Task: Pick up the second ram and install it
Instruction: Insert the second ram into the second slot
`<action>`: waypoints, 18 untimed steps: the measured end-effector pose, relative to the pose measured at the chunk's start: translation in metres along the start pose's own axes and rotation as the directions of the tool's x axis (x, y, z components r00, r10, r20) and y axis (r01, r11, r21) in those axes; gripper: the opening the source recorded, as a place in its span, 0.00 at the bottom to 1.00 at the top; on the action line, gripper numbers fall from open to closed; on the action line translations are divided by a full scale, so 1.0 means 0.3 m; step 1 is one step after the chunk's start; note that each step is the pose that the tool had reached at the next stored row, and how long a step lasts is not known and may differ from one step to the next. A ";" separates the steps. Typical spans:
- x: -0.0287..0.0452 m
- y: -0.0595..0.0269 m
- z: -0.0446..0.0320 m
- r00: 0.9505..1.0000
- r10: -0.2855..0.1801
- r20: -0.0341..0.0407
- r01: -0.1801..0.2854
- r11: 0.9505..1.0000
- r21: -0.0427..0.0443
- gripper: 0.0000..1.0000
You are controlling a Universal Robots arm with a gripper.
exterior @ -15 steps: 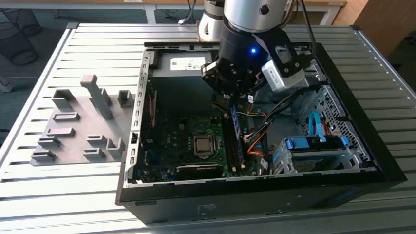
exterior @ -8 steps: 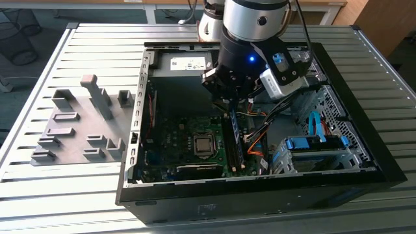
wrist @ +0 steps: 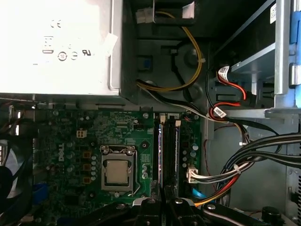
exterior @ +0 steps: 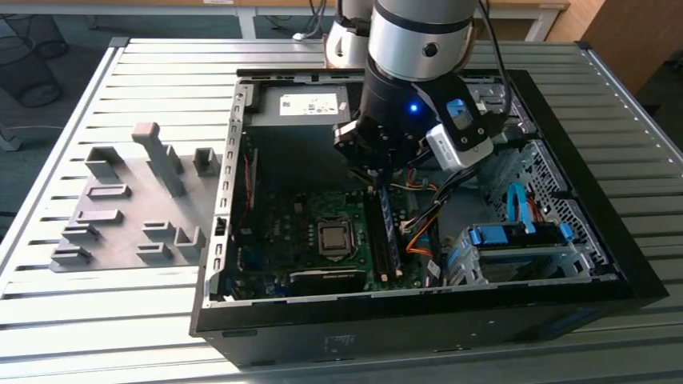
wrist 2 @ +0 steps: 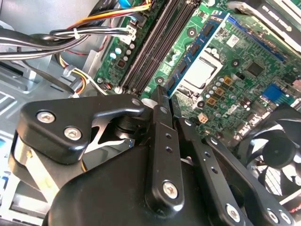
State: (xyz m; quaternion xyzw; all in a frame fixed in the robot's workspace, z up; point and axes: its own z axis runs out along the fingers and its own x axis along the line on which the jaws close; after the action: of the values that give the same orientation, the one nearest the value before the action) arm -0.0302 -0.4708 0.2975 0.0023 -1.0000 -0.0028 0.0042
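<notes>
The second ram [exterior: 388, 236] is a thin blue-green strip with dark chips. It stands on edge along the memory slots of the green motherboard [exterior: 288, 232], just beside the processor socket [exterior: 334, 238]. In the second wrist view the second ram [wrist 2: 200, 42] runs away from my black fingertips. In the first wrist view the second ram [wrist: 162, 150] shows edge-on, with dark slots next to it. My gripper [exterior: 379, 178] reaches down into the open computer case at the strip's far end. The gripper [wrist 2: 162, 92] [wrist: 163, 202] is shut, its fingers pressed close around that end.
A grey holder tray [exterior: 128, 208] with plastic blocks lies on the slatted table at the exterior view's left. Bundled cables [wrist: 244, 160] run close beside the slots. A silver power supply [wrist: 56, 47], a blue drive cage [exterior: 523, 240] and a fan [wrist 2: 277, 150] crowd the case.
</notes>
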 end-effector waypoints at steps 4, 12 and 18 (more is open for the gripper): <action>-0.001 0.000 0.002 1.000 0.002 0.000 -0.002 1.000 0.000 0.14; -0.001 0.000 0.002 1.000 0.003 0.000 -0.003 1.000 0.000 0.14; -0.001 0.000 0.012 1.000 0.003 0.000 -0.003 1.000 0.000 0.14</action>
State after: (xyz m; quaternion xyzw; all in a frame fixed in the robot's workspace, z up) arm -0.0298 -0.4708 0.2938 0.0006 -1.0000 -0.0029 0.0041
